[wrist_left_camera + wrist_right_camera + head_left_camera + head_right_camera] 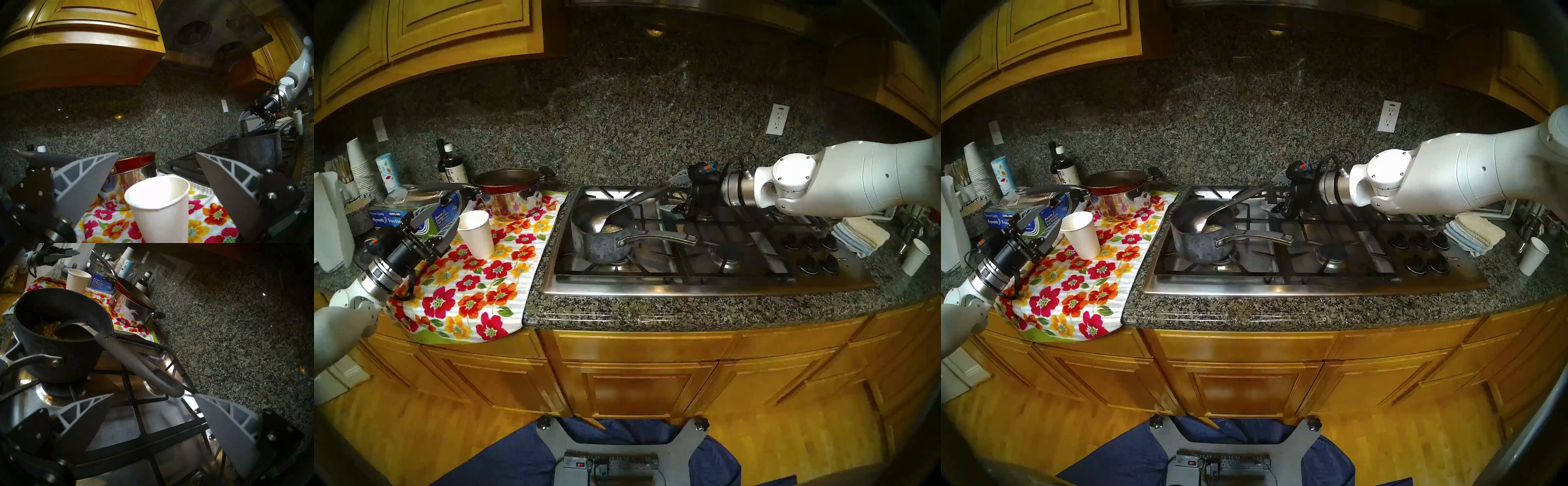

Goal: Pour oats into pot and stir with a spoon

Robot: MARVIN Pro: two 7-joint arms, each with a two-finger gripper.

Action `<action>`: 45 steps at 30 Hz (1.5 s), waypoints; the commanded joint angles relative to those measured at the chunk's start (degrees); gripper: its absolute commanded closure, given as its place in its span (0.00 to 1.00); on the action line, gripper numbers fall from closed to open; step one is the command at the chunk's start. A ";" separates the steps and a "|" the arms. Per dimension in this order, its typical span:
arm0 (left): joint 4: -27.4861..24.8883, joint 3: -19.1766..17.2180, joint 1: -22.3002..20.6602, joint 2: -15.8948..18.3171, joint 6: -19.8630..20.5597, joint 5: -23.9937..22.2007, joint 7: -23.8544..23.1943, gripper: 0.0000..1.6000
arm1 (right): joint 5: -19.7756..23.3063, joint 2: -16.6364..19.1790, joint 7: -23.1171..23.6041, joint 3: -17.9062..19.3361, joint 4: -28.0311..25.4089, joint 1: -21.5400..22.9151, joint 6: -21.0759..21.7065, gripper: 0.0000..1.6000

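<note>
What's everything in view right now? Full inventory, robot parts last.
dark grey mottled saucepan: 1, on front-left burner
pale oat flakes: small heap, inside saucepan
metal serving spoon: 1, bowl in saucepan, handle on rim
steel gas cooktop: 1, set in granite counter
white paper cup: 1, upright on floral cloth
floral cloth: 1, left of cooktop
shiny steel pot: 1, red pan on top
folded towels: stack, right of cooktop
left gripper: open, facing cup
right gripper: open, behind spoon handle

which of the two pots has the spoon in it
The dark grey pot on the stove, spoon leaning inside over the oats. The shiny steel pot on the floral cloth carries a red pan instead.
</note>
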 commanded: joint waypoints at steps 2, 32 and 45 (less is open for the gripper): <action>0.94 -0.10 -3.28 -1.02 -0.44 2.30 1.09 0.00 | 0.00 -0.04 -0.18 1.05 0.46 1.90 -0.42 0.00; 0.63 0.38 -1.86 -0.53 4.22 3.73 1.74 0.00 | 0.08 -0.10 -0.18 0.95 0.46 1.94 -0.48 0.00; 0.32 1.44 -0.50 0.40 4.65 4.55 3.43 0.00 | 0.10 -0.11 -0.18 0.93 0.46 1.95 -0.49 0.00</action>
